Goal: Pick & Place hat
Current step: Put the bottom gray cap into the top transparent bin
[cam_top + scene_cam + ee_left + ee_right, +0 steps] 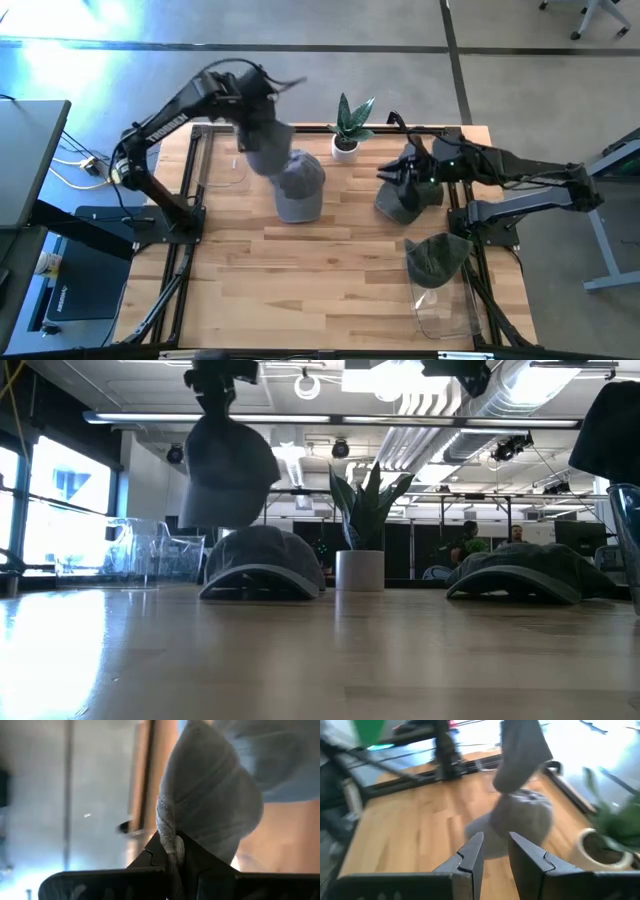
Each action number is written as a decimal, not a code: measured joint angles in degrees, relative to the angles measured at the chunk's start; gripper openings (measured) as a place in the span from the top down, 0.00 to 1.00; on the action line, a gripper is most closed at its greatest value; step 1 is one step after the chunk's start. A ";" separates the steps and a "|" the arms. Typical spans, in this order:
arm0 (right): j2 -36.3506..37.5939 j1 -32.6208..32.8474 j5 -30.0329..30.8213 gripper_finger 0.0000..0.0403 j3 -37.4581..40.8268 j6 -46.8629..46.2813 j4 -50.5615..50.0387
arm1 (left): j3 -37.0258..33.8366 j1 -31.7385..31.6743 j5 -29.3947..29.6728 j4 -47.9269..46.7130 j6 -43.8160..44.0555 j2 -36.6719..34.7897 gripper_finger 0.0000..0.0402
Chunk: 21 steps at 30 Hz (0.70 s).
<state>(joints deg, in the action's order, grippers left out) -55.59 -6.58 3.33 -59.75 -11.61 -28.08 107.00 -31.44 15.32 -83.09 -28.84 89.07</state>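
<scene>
My left gripper is shut on a grey cap that hangs in the air over the table's far left; in the low view the cap hangs below the gripper. A second grey cap rests brim-down on the table just beside it. My right gripper is open and empty, above a dark cap that lies on the table at the right. Its wrist view looks toward the two grey caps. My left gripper pinches a bunched fold of the cap's cloth between its two fingers, several layers gathered together. The fingers come from above, pointing down. The cap hangs below them, lifted clear of the table.
A potted plant stands at the far middle, between the caps. A dark green cap sits on a clear stand at the near right. Another clear stand is at the far left. The table's near middle is bare wood.
</scene>
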 joint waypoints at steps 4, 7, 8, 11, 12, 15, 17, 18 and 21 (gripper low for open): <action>-0.06 -2.11 2.76 0.79 0.00 -2.37 -0.01 | 0.00 -4.23 1.73 1.42 -3.98 -2.08 0.99; -0.06 -3.68 2.95 0.79 0.00 -3.44 0.01 | 0.00 -6.53 3.42 1.41 -5.15 -3.40 0.99; -0.06 -4.13 2.95 0.79 0.00 -3.46 0.02 | 0.00 -7.47 4.45 1.41 -5.69 -3.84 0.99; -0.06 -5.29 2.94 0.79 0.00 -2.50 0.02 | 0.00 -10.51 8.79 1.37 -7.54 -5.36 0.98; -0.06 -5.76 2.87 0.79 0.00 -2.01 0.02 | 0.00 -11.47 9.95 1.31 -8.04 -5.69 0.98; -0.09 -7.04 2.26 0.79 0.00 -0.12 0.03 | 0.00 -14.35 11.24 1.29 -8.44 -5.86 0.99; -0.09 -7.88 2.13 0.79 0.00 1.28 0.04 | -0.02 -16.24 10.86 1.08 -8.47 -5.79 0.99; -0.09 -8.30 2.11 0.79 0.00 1.46 0.02 | -0.02 -17.26 10.58 1.04 -8.62 -5.79 0.99; -0.09 -9.40 2.12 0.79 0.01 1.75 0.02 | -0.05 -19.95 8.15 1.27 -9.52 -5.79 0.99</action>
<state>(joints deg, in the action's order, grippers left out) -55.68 -15.97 5.45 -59.73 -9.86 -28.05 106.96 -51.39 23.48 -81.82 -38.35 83.29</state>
